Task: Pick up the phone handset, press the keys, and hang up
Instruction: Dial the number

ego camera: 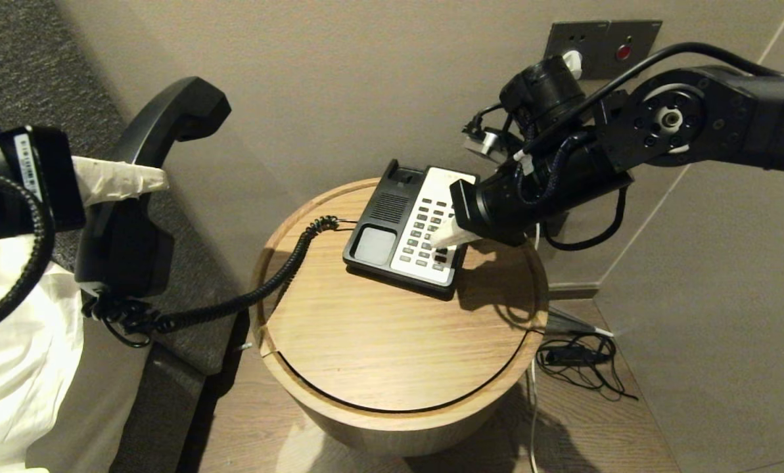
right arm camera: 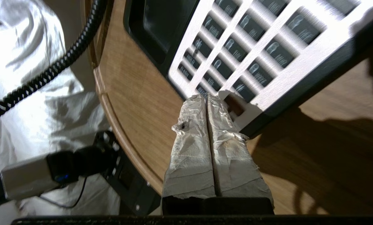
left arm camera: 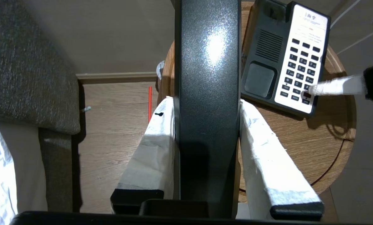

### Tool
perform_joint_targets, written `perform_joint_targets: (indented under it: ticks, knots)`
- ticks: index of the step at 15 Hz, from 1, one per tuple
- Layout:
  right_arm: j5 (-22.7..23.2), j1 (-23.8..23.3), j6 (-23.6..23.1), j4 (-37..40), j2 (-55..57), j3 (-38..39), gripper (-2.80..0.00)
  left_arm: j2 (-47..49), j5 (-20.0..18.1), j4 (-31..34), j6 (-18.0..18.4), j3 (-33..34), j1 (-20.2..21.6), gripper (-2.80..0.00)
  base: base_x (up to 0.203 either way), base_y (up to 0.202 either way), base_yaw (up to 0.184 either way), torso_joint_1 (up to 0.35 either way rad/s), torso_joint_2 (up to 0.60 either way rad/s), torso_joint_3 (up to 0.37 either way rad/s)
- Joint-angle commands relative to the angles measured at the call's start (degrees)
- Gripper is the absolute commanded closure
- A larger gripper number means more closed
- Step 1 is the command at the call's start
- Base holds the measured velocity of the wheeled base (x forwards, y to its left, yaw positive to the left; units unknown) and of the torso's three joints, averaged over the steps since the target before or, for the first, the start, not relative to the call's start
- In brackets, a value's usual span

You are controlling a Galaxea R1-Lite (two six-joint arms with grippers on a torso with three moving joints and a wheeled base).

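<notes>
My left gripper (ego camera: 143,180) is shut on the black phone handset (ego camera: 147,190) and holds it up in the air left of the round wooden table (ego camera: 365,355); in the left wrist view the handset (left arm camera: 208,93) fills the gap between the white-wrapped fingers (left arm camera: 267,147). Its coiled cord (ego camera: 260,289) runs to the black and white phone base (ego camera: 405,230) at the table's back. My right gripper (ego camera: 439,240) is shut and empty, its tip on the lower keys of the keypad (right arm camera: 236,59), as the right wrist view (right arm camera: 207,97) also shows.
A grey wall panel (ego camera: 602,39) with a red button is behind the right arm. Loose black cables (ego camera: 576,358) lie on the wooden floor right of the table. A dark grey bed edge and white bedding (ego camera: 17,355) are at the left.
</notes>
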Motion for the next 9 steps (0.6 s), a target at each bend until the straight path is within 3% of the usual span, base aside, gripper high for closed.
perform_joint_targets:
  ticks: [1,9]
  knots:
    - [0.7,0.7,0.2,0.4,0.9,0.0,0.0,-0.4,-0.2,0.2,-0.1,0.3,0.0,0.0,0.0,0.0,0.0,0.0,0.0,0.0]
    - [-0.6,0.7,-0.2,1.0,1.5,0.0,0.0,-0.8,-0.3,-0.8,-0.1,1.6,0.3,0.0,0.0,0.0,0.0,0.0,0.0,0.0]
